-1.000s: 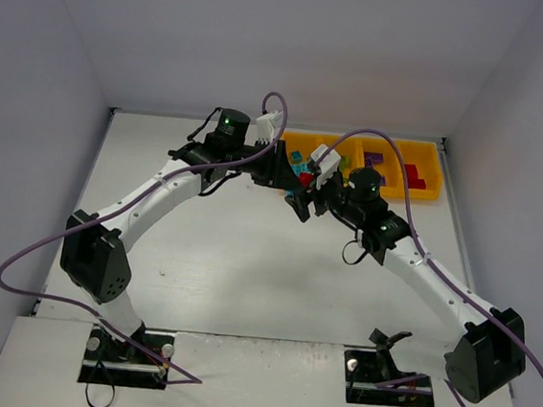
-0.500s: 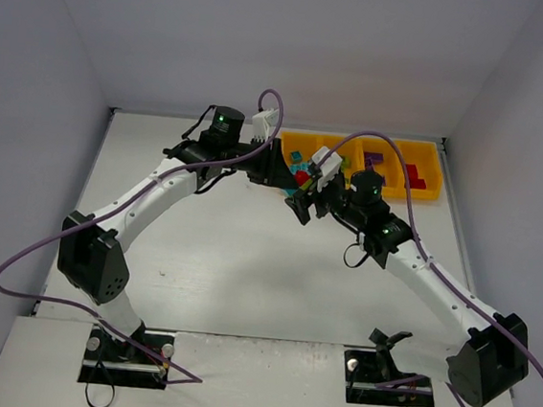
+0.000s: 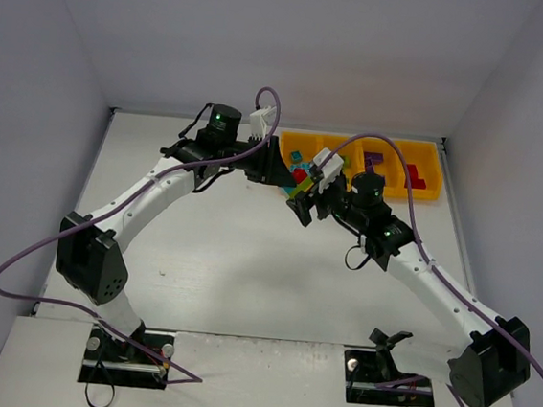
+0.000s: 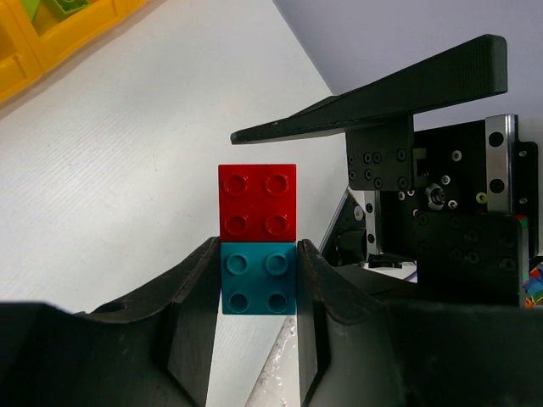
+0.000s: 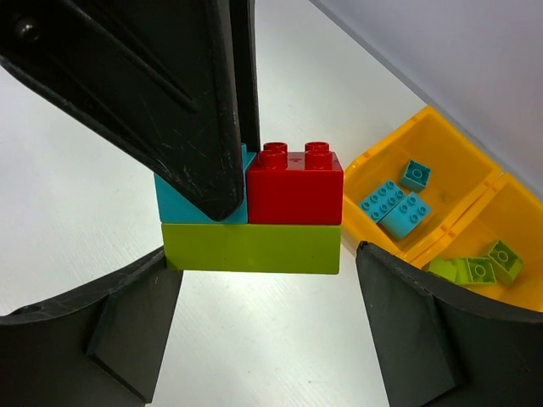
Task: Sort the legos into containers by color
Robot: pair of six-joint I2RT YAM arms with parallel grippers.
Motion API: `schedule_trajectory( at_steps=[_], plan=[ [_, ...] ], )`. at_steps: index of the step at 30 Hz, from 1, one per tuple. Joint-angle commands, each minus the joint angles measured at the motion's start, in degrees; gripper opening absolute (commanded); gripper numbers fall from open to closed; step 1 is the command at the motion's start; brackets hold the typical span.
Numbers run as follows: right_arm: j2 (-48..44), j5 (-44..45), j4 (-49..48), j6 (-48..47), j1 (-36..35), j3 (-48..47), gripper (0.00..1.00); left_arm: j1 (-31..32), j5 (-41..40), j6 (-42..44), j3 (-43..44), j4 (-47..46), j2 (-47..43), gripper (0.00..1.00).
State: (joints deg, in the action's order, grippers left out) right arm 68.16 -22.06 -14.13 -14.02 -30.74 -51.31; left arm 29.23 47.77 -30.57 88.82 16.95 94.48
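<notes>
Just before the tray (image 3: pixel 428 192), pinched at teal brick (image 4: pixel 259 280) by closed left hand (image 4: pixel 257 254), right hand (image 5: pixel 261 252) open astride lime brick (image 5: pixel 237 246); could fall if pulled askew.

Top view: left arm (image 3: pixel 157 188) runs from its base toward 1 o'clock. Left gripper (image 4: pixel 259 254) points to 3 o'clock, jaws clamped on a teal brick (image 4: pixel 259 284). Right arm (image 3: pixel 428 276) reaches toward 11 o'clock. Right gripper (image 5: pixel 261 254) points to 9 o'clock, jaws spread wide, close to the left gripper.
</notes>
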Motion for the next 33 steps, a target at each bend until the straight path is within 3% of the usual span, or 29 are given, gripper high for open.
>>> schedule_trajectory(
  at_steps=[1, 18, 33],
  plan=[
    [-0.84, -0.26, -3.53, -0.04, 0.16, -1.77, 0.79, -0.32, 1.89, -0.02, 2.77, -3.06, -3.95, 0.00],
    [-0.13, -0.96, -5.12, 0.57, 0.16, -2.92, 0.82, 0.03, 2.77, -2.13, 1.62, -5.79, -3.77, 0.00],
    [0.31, -1.40, -5.12, -0.13, 0.16, -3.62, 0.81, 0.91, 1.98, 0.51, 2.33, -1.74, -3.16, 0.00]
  ],
)
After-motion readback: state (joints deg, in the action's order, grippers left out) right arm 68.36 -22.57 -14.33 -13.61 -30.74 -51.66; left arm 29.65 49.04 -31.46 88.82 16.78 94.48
